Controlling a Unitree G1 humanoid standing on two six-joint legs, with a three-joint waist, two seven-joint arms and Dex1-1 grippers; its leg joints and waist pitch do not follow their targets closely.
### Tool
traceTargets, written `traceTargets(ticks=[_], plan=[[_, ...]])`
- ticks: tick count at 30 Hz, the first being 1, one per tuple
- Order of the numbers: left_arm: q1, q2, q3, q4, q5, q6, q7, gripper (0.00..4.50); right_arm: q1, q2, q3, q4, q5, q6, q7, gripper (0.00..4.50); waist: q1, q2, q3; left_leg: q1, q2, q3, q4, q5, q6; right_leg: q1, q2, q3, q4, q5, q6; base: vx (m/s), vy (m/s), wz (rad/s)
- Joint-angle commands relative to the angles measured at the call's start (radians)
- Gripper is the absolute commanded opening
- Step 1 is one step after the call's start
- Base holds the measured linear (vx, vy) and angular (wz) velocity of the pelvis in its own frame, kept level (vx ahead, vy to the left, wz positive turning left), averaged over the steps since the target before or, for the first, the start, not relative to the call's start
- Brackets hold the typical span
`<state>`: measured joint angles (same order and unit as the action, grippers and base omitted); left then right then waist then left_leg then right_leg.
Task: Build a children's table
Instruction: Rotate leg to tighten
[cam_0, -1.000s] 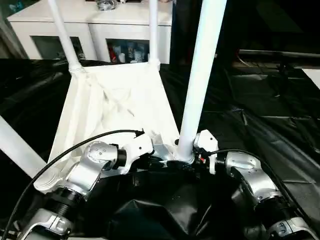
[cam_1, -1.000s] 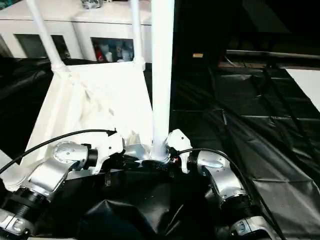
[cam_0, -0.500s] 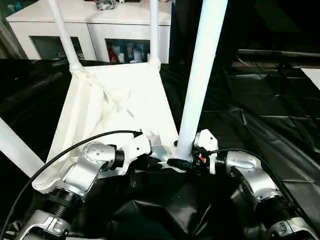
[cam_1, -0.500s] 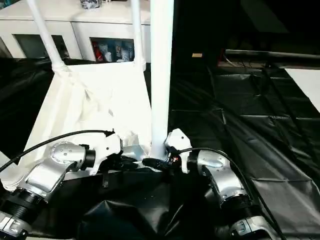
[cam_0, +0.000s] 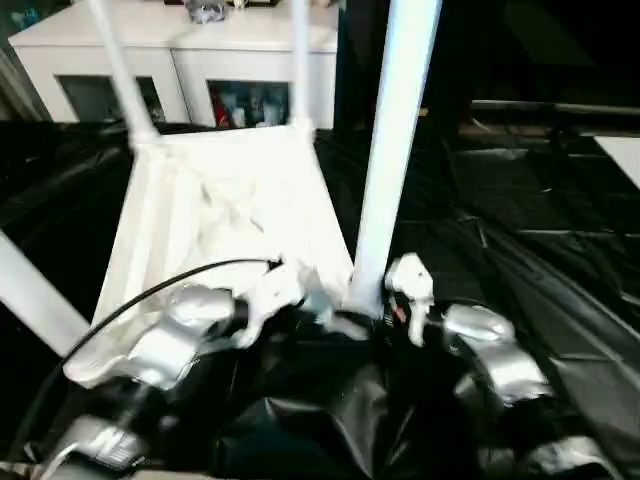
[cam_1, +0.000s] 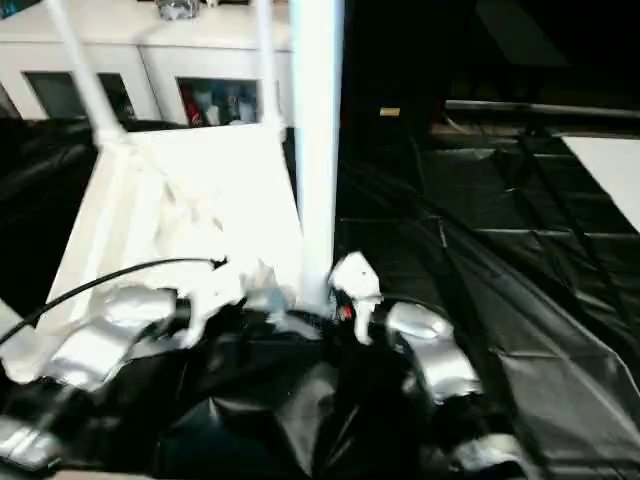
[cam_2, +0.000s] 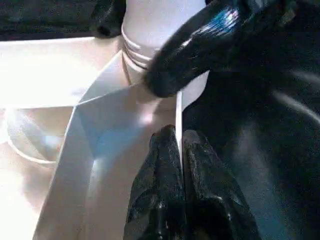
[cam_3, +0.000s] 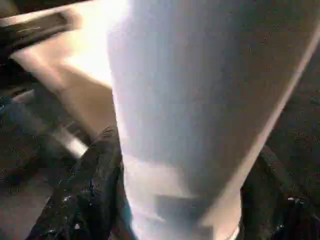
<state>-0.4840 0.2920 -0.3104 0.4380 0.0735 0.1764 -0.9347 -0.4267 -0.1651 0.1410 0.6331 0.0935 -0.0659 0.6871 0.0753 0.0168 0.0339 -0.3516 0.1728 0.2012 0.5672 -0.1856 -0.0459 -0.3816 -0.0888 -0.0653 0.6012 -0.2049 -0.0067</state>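
One white tabletop (cam_0: 225, 215) is counted, lying with its ribbed underside up. Four white legs are counted on it: one near leg (cam_0: 392, 150) at the right corner, one near leg (cam_0: 35, 295) at the left edge, and two far legs (cam_0: 115, 65) (cam_0: 300, 60) at the back corners. Two pincers are counted, the left pincer (cam_2: 179, 150) and the right pincer (cam_3: 175, 190). One white cabinet (cam_0: 180, 50) with glass doors is seen behind. One black sheet (cam_0: 540, 220) is counted under everything.
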Motion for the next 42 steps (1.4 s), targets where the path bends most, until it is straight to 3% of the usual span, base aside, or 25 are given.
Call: traceTargets(ticks=[1, 3, 4, 6, 13, 16, 19, 22, 24, 26, 27, 32, 33, 40, 42], plan=[[0.013, -0.031, 0.013, 0.06, 0.005, 0.027, 0.101, 0.0, 0.003, 0.018, 0.002, 0.036, -0.03, 0.033, -0.078, 2.68, -0.001, -0.018, -0.037, 0.006, 0.059, -0.035, -0.072, -0.28, 0.009, 0.027, -0.073, 0.05, -0.092, -0.389, -0.164, 0.0, 0.0, 0.0], [-0.02, -0.087, 0.019, 0.112, 0.021, 0.051, 0.194, 0.0, -0.017, 0.08, -0.023, 0.074, -0.045, 0.05, -0.235, 2.67, -0.004, -0.016, -0.036, 0.011, 0.058, -0.034, -0.073, -0.296, 0.001, 0.018, -0.072, 0.052, -0.098, -0.416, -0.148, 0.0, 0.0, 0.0], [-0.038, -0.114, 0.02, 0.14, 0.032, 0.062, 0.244, 0.0, -0.034, 0.118, -0.047, 0.105, -0.048, 0.064, -0.342, 2.67, -0.004, -0.018, -0.036, 0.008, 0.057, -0.036, -0.073, -0.293, 0.001, 0.022, -0.074, 0.051, -0.098, -0.418, -0.145, 0.0, 0.0, 0.0], [-0.06, -0.147, 0.021, 0.173, 0.045, 0.069, 0.301, 0.0, -0.054, 0.16, -0.07, 0.14, -0.053, 0.081, -0.465, 2.67, -0.007, -0.016, -0.037, 0.009, 0.056, -0.036, -0.074, -0.287, -0.001, 0.017, -0.073, 0.051, -0.099, -0.41, -0.141, 0.0, 0.0, 0.0], [-0.099, -0.2, 0.017, 0.245, 0.076, 0.042, 0.383, 0.0, -0.113, 0.242, -0.105, 0.227, -0.046, 0.059, -0.601, 2.67, -0.009, -0.015, -0.041, 0.005, 0.056, -0.034, -0.072, -0.277, 0.017, 0.02, -0.072, 0.051, -0.093, -0.323, -0.152, 0.0, 0.0, 0.0], [-0.088, -0.188, 0.004, 0.232, 0.084, 0.028, 0.358, 0.0, -0.104, 0.238, -0.077, 0.198, -0.056, 0.019, -0.503, 2.67, -0.008, -0.017, -0.04, 0.0, 0.057, -0.035, -0.073, -0.283, 0.028, 0.024, -0.074, 0.05, -0.094, -0.333, -0.145, 0.0, 0.0, 0.0], [-0.074, -0.167, -0.001, 0.206, 0.08, 0.017, 0.323, 0.0, -0.085, 0.221, -0.067, 0.163, -0.051, -0.027, -0.441, 3.37, -0.006, -0.021, -0.042, 0.0, 0.058, -0.033, -0.072, -0.269, 0.037, 0.024, -0.073, 0.051, -0.093, -0.315, -0.15, 0.0, 0.0, 0.0], [-0.055, -0.137, -0.007, 0.17, 0.075, 0.001, 0.275, 0.0, -0.074, 0.187, -0.076, 0.132, -0.028, -0.052, -0.385, 3.59, -0.008, -0.021, -0.041, -0.01, 0.059, -0.035, -0.073, -0.246, 0.054, 0.031, -0.074, 0.049, -0.088, -0.293, -0.153, 0.0, 0.0, 0.0], [-0.042, -0.121, -0.009, 0.152, 0.067, -0.013, 0.236, 0.0, -0.073, 0.166, -0.083, 0.123, -0.016, -0.057, -0.353, 3.79, -0.01, -0.02, -0.041, -0.005, 0.058, -0.034, -0.071, -0.253, 0.054, 0.027, -0.075, 0.048, -0.094, -0.338, -0.154, 0.0, 0.0, 0.0], [-0.018, -0.087, -0.015, 0.116, 0.052, -0.038, 0.167, 0.0, -0.053, 0.103, -0.048, 0.083, -0.015, -0.051, -0.21, 3.79, -0.009, -0.02, -0.04, -0.009, 0.058, -0.034, -0.072, -0.247, 0.058, 0.03, -0.075, 0.049, -0.096, -0.345, -0.148, 0.0, 0.0, 0.0], [-0.004, -0.064, -0.018, 0.092, 0.04, -0.046, 0.123, 0.0, -0.028, 0.05, -0.011, 0.048, -0.015, -0.052, -0.094, 3.79, -0.003, -0.018, -0.039, -0.004, 0.061, -0.033, -0.07, -0.25, 0.065, 0.028, -0.073, 0.049, -0.096, -0.336, -0.15, 0.0, 0.0, 0.0], [0.025, -0.019, -0.032, 0.056, -0.001, -0.099, 0.013, 0.0, 0.022, -0.041, 0.035, -0.02, -0.004, -0.042, 0.109, 3.79, -0.002, -0.019, -0.041, -0.007, 0.063, -0.033, -0.07, -0.223, 0.077, 0.03, -0.071, 0.048, -0.088, -0.278, -0.176, 0.0, 0.0, 0.0], [0.032, -0.01, -0.034, 0.047, -0.012, -0.101, -0.01, 0.0, 0.028, -0.052, 0.038, -0.029, -0.003, -0.042, 0.131, 3.79, -0.003, -0.023, -0.041, -0.008, 0.063, -0.032, -0.069, -0.221, 0.079, 0.03, -0.07, 0.048, -0.086, -0.267, -0.182, 0.0, 0.0, 0.0], [0.074, 0.042, -0.028, -0.02, -0.049, -0.101, -0.102, 0.0, 0.039, -0.096, 0.032, -0.074, 0.041, -0.031, 0.226, 3.79, 0.002, -0.017, -0.042, -0.003, 0.066, -0.031, -0.068, -0.221, 0.078, 0.029, -0.072, 0.05, -0.08, -0.237, -0.207, 0.0, 0.0, 0.0], [0.089, 0.06, -0.021, -0.046, -0.064, -0.093, -0.129, 0.0, 0.042, -0.102, 0.028, -0.088, 0.059, -0.026, 0.259, 3.79, 0.005, -0.017, -0.044, -0.003, 0.066, -0.029, -0.067, -0.198, 0.084, 0.03, -0.068, 0.05, -0.073, -0.176, -0.22, 0.0, 0.0, 0.0]])
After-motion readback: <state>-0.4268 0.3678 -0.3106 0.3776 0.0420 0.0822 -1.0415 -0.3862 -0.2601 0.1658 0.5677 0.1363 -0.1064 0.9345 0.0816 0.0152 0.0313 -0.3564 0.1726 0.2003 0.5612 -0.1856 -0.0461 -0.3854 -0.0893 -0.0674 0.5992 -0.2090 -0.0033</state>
